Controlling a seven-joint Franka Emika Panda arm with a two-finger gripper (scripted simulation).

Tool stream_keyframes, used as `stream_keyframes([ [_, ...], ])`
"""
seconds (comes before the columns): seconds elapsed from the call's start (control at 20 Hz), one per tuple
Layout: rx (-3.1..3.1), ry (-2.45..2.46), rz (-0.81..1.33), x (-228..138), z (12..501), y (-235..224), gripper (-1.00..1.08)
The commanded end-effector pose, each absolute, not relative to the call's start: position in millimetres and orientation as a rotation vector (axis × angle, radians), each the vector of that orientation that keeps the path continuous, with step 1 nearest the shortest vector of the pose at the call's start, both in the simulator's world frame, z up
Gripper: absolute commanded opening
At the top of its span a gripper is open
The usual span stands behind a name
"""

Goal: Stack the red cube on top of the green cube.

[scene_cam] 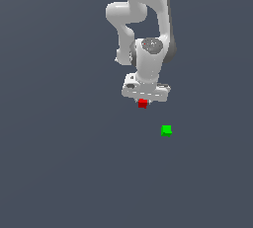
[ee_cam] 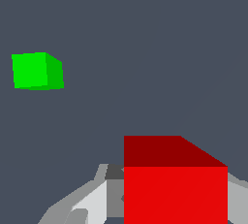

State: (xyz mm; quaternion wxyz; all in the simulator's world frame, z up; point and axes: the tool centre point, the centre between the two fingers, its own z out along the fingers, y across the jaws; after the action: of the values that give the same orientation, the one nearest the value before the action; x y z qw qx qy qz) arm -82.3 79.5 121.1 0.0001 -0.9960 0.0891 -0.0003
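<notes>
Carrying the red cube (scene_cam: 143, 103) is the job at this moment. A white robot arm reaches down over a plain dark grey surface (scene_cam: 59, 172), and the gripper (scene_cam: 144, 101) at its end is clenched on the red cube, which sits right at the fingertips. In the wrist view the cube fills the near foreground with a pale finger (ee_cam: 89, 201) showing beside it. Whether the cube is lifted clear of the surface cannot be told. The green cube (scene_cam: 166, 131) rests alone on the surface, apart from the red cube, nearer the camera and toward the exterior view's right. Doing this step well likely means raising the red cube higher than the green cube's top, centring it squarely above, matching the faces, then lowering gently before letting go, so the green cube is not nudged.
</notes>
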Motion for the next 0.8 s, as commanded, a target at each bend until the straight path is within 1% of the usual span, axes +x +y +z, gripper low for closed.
stream_keyframes([
  [0.0, -3.129, 0.28, 0.0, -82.0, 121.9, 79.6, -1.0],
  [0.4, -3.129, 0.28, 0.0, -79.4, 118.8, 82.7, -1.0],
  [0.75, -3.129, 0.28, 0.0, -63.3, 108.5, 101.8, -1.0],
])
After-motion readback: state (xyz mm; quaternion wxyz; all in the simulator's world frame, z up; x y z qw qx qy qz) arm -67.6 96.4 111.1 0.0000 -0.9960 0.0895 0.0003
